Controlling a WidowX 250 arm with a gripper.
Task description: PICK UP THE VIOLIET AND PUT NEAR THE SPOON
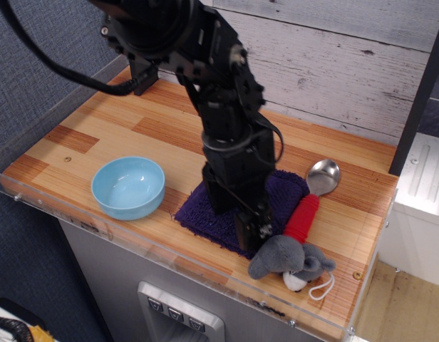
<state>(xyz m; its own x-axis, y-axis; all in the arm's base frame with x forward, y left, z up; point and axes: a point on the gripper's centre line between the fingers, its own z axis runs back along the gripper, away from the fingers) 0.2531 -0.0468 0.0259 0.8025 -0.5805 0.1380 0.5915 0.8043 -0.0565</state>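
The black hand (237,214) presses down onto the violet towel (219,217), though whether its fingers grip the cloth cannot be made out. The towel lies flat on the wooden table (98,128), its right edge touching the red-handled spoon (308,199). A grey plush toy (287,258) sits at the towel's front corner; a blue bowl (128,187) stands to the left.
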